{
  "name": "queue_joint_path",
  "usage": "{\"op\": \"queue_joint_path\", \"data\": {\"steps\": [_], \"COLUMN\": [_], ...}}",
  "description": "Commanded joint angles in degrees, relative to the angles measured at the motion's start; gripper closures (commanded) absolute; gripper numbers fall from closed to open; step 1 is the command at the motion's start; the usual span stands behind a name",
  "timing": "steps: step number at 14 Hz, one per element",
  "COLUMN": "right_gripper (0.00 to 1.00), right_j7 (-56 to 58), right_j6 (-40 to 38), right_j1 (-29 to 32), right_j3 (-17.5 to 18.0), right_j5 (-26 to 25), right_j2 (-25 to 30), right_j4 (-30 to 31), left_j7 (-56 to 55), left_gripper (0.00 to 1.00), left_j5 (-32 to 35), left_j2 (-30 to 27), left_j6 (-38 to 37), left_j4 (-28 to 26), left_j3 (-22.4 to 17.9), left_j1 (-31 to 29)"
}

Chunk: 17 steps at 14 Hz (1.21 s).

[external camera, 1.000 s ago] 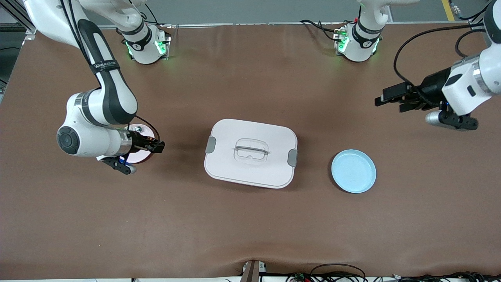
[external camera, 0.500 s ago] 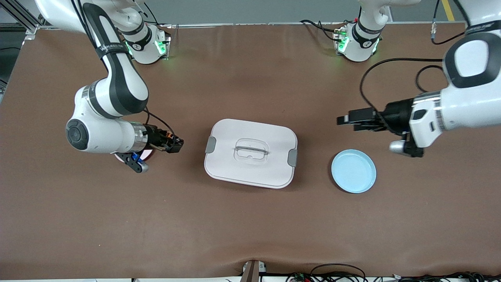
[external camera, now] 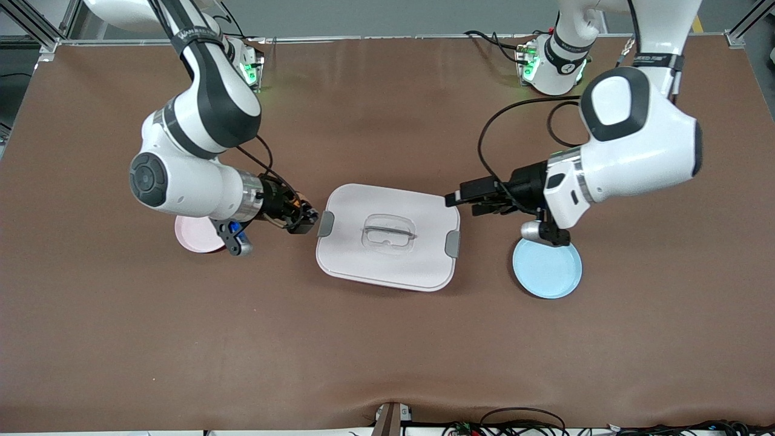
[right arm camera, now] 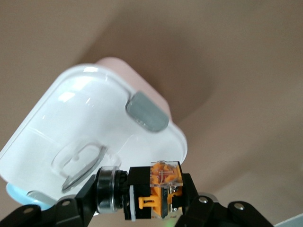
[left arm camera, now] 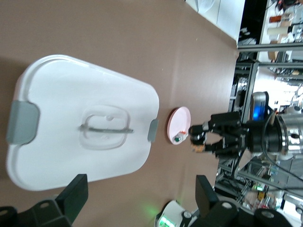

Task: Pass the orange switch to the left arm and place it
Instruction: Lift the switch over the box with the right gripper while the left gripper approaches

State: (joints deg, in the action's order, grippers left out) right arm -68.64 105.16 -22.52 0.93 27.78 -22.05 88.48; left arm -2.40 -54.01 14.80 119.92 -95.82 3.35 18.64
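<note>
Front view showed the brown bench (external camera: 387, 339) with the box (external camera: 387, 237) in the middle. The right pincer (external camera: 304, 216) was up in the air just beside the box, at the end with one grey latch (external camera: 325, 223). Its two fingers were pressed on the orange switch (external camera: 295, 210), which sat right between the tips. In the right wrist view the orange switch (right arm camera: 158, 190) filled the gap between the black fingers (right arm camera: 71, 208), with its orange part and black body lying sideways, and the box (right arm camera: 90, 137) lay under it.

A pink plate (external camera: 197, 235) lay on the bench toward the right arm's end, partly under the right arm. In the left wrist view a small whitish part with a green cap (left arm camera: 177, 139) sat on that pink plate (left arm camera: 179, 124).

The left pincer (external camera: 455, 198) was over the corner of the box at the other latch (external camera: 451, 243). Its fingers were spread apart and held nothing; in the left wrist view the two fingers (left arm camera: 75, 198) stood wide, with the box (left arm camera: 80, 125) between them. A blue plate (external camera: 547, 266) lay on the bench beside the box, toward the left arm's end. The two pincers pointed at each other across the box, well apart.
</note>
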Motion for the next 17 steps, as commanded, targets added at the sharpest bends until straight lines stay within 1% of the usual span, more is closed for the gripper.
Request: {"op": "queue_joint_path", "data": {"steps": [1,3,6,10,13,17], "right_gripper": [1.00,1.00,1.00,1.00,1.00,1.00], "right_j7": [-5.6,-11.0,-18.0,-24.9,-28.5,-31.2], "right_j6": [-0.1,0.4,3.2,3.5,3.9,9.1], "right_j1": [-1.7,-2.5,-4.2,-5.4,-6.9,-8.7], "right_j3": [-0.6,-0.6,-0.6,-0.6,-0.6,-0.6], "right_j5": [3.2,4.0,4.0,4.0,4.0,4.0], "right_j2": [-2.5,-4.0,-6.4,-11.9,-14.5,-15.7], "right_j4": [-3.7,-6.2,-10.4,-19.7,-24.4,-24.9], "left_j7": [-0.4,-0.4,-0.1,-0.2,0.0,2.2], "left_gripper": [0.00,0.00,0.00,0.00,0.00,0.00], "left_j5": [-2.0,-5.8,-8.9,-11.0,-11.0,-10.6], "left_j2": [0.1,0.2,1.9,2.4,3.1,4.4], "left_j6": [6.4,10.0,14.3,15.7,17.8,20.6], "left_j4": [-1.6,-2.2,-1.8,-2.3,-2.3,-2.2], "left_j3": [-0.2,-0.2,-0.2,-0.2,-0.2,-0.2], "left_j1": [2.4,3.5,4.9,7.4,9.2,11.1]}}
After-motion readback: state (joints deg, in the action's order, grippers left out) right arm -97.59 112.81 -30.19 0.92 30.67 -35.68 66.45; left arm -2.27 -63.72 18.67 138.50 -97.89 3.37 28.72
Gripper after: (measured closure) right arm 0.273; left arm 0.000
